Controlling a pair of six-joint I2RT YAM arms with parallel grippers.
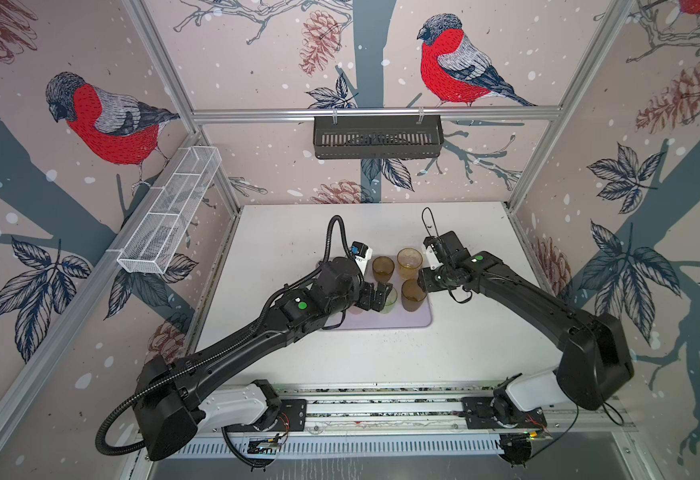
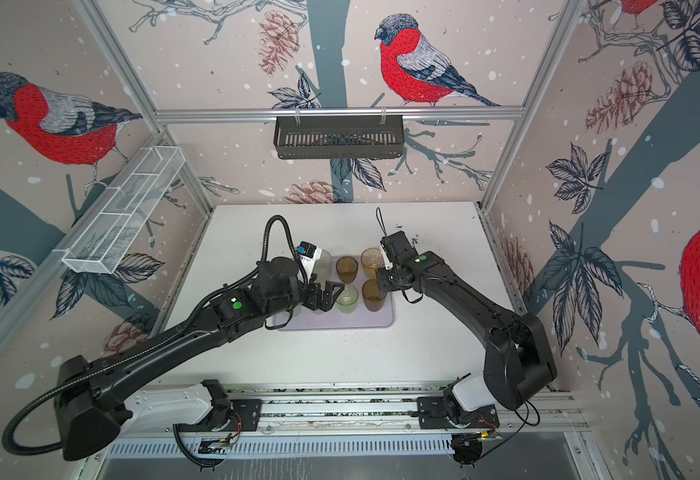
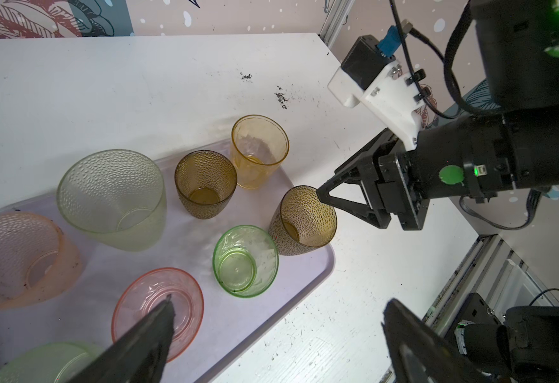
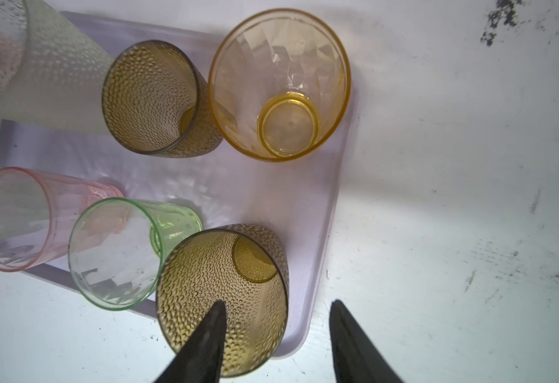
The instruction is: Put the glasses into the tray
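The lavender tray [image 1: 421, 322] [image 3: 321, 268] lies mid-table with several glasses standing upright in it. Among them are a yellow-amber one [image 3: 260, 151], a bright green one [image 3: 245, 262] and a clear pink one [image 3: 145, 298]. A dark olive-brown glass [image 4: 205, 275] [image 1: 413, 294] stands at a tray corner. My right gripper [image 4: 276, 303] [image 1: 424, 283] is open astride its wall, one finger inside the cup, the other outside and clear of it. My left gripper [image 3: 279, 300] [image 2: 325, 296] hovers wide open and empty over the tray's near edge beside the pink glass.
A black slotted basket [image 1: 377, 137] hangs on the back wall, and a white wire mesh basket [image 1: 169, 212] on the left wall. Dark crumbs [image 3: 281, 97] speckle the white table [image 1: 381, 361] behind the tray. Both forearms converge over the tray.
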